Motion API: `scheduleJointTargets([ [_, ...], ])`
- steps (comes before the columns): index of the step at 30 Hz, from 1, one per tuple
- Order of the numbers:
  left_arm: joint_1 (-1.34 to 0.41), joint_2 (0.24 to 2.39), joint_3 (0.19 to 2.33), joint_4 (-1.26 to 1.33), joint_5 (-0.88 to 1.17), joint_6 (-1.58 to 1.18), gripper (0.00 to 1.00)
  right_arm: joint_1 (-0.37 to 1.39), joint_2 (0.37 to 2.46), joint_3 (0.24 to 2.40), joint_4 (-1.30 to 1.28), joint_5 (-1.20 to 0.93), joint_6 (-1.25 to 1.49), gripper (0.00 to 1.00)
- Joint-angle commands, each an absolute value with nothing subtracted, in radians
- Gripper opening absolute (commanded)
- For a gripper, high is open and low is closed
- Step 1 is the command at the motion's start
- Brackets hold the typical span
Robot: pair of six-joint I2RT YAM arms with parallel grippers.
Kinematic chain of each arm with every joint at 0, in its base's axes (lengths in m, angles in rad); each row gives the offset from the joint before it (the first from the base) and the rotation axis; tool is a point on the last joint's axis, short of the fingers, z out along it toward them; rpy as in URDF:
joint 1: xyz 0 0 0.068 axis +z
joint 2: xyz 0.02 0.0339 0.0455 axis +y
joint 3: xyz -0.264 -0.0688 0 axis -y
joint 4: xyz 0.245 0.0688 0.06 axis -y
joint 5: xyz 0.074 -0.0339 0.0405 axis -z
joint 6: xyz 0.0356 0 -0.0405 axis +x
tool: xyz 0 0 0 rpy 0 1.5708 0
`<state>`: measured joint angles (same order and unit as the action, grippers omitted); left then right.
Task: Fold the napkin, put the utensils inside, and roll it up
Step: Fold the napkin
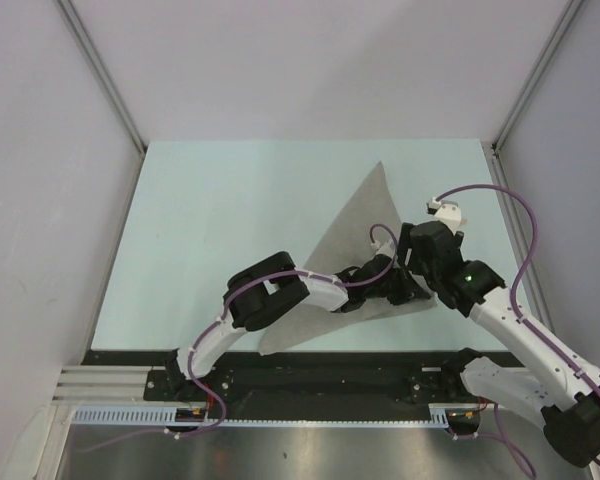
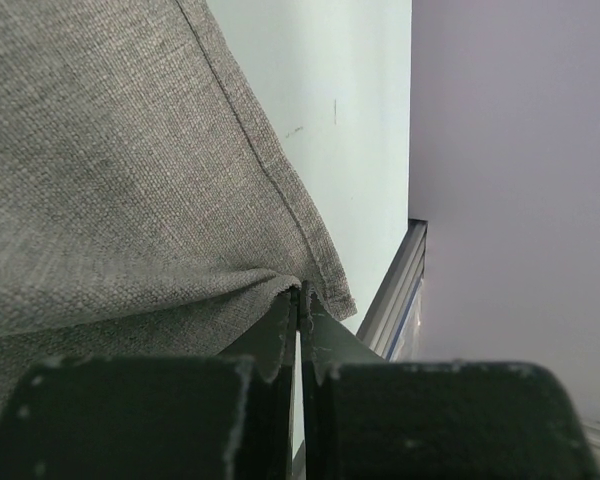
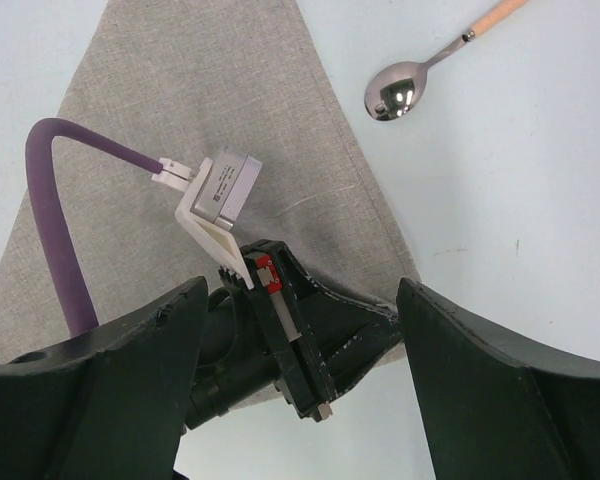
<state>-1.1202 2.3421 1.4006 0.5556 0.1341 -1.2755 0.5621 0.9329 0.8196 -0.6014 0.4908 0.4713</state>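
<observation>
Far table (image 1: 240, 190) lies open; left arm (image 1: 280, 295) (bent low) blocks the near napkin (image 1: 363, 215).

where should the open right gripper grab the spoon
Take the spoon by its wooden handle, not the rounded, shiny bowl. It lies flat on the table, apart from the napkin, so come straight down from above with the right gripper, fingers set across the handle's narrow width.

The pale green surface (image 1: 230, 230) carries a grey napkin (image 1: 365, 215) folded to a triangle, right of centre, its point toward the far side. A wooden-handled spoon (image 3: 400, 92) lies near its edge, not touching.
</observation>
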Motion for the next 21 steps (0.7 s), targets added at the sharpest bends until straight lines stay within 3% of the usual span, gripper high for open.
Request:
scheduleJointTargets([
  [1,-1.149,2.353,1.44,0.558,0.149,-1.272,0.02,0.569,0.913,0.848,-0.565,0.471,0.499,0.82],
  [2,-1.149,2.355,1.443,0.56,0.153,-1.27,0.07,0.571,0.911,0.848,-0.568,0.471,0.5,0.82],
  [3,-1.149,2.353,1.443,0.563,0.159,-1.264,0.25,0.569,0.908,0.848,-0.569,0.472,0.502,0.82],
  [5,-1.15,2.339,1.445,0.552,0.161,-1.241,0.47,0.571,0.907,0.848,-0.572,0.476,0.5,0.82],
  [8,-1.152,2.292,1.424,0.537,0.169,-1.201,0.62,0.569,0.902,0.856,-0.577,0.479,0.5,0.82],
  [15,-1.154,2.145,1.253,0.615,0.222,-1.177,0.69,0.479,0.885,0.865,-0.595,0.466,0.5,0.86],
  [21,-1.154,2.004,1.103,0.68,0.271,-1.118,0.72,0.276,0.89,0.842,-0.543,0.247,0.465,0.86],
])
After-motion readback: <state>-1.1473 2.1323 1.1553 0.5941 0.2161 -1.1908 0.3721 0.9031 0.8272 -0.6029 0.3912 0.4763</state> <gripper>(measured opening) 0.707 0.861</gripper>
